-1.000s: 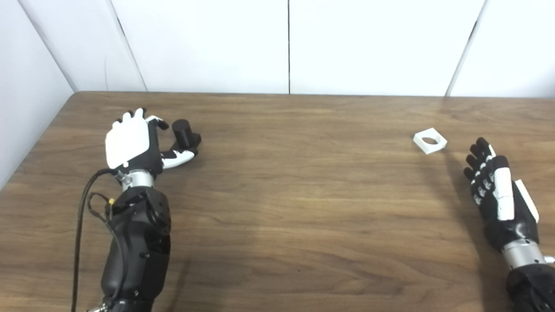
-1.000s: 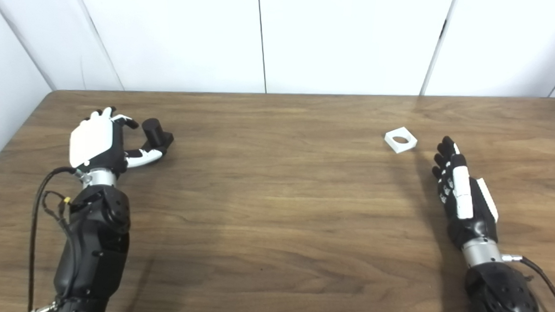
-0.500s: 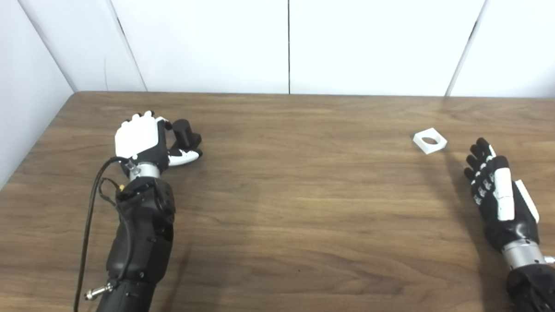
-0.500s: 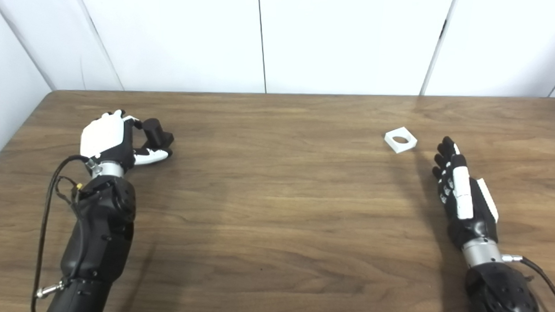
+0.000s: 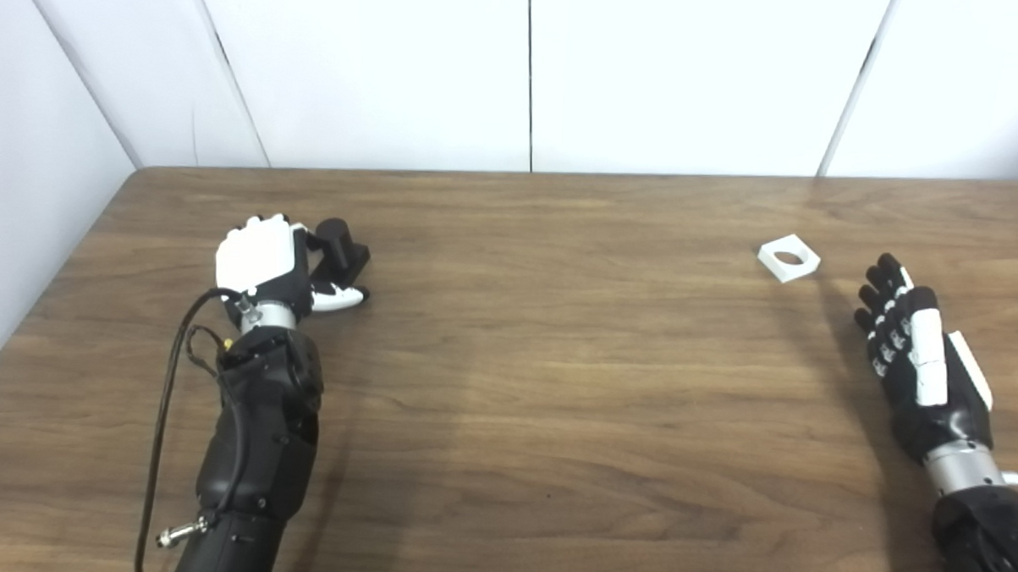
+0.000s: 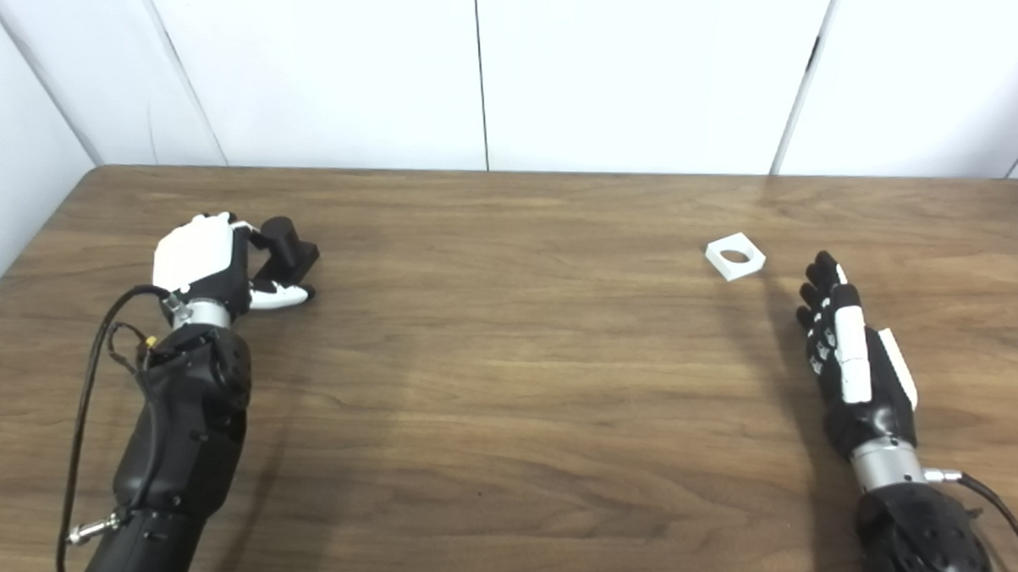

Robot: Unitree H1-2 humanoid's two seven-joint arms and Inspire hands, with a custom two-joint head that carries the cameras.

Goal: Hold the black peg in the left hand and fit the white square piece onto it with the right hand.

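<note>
Grasping is the step in hand: the black peg [image 5: 338, 248] is being enclosed by the left hand [image 5: 260, 260] at the left side of the table [image 5: 556, 389], with the fingers [image 5: 307, 238] being curled round its far side and the thumb [image 5: 339, 295] being laid in front of its base. Whether the peg is being gripped firmly or only cupped cannot be told; it is being seen standing on the wood, round post up on a blocky foot, not yet being lifted. The white square piece [image 5: 788, 258] is being left flat on the table well apart on the right, round hole up, nothing touching it. The right hand [image 5: 917, 364] is being held near it, just short and to its right, fingers straight and close together, pointing away from the robot, holding nothing. Judged progress: early, neither part being carried yet. Next move is being judged as closure being completed on the peg and the peg being raised with the post kept upright and clear of the fingers, so the piece can be dropped over it. The right hand is then being required to spread, reach forward and left, and pinch the piece by its edges, hole unobstructed. Slip is being judged the risk: thin, flat piece.
</note>
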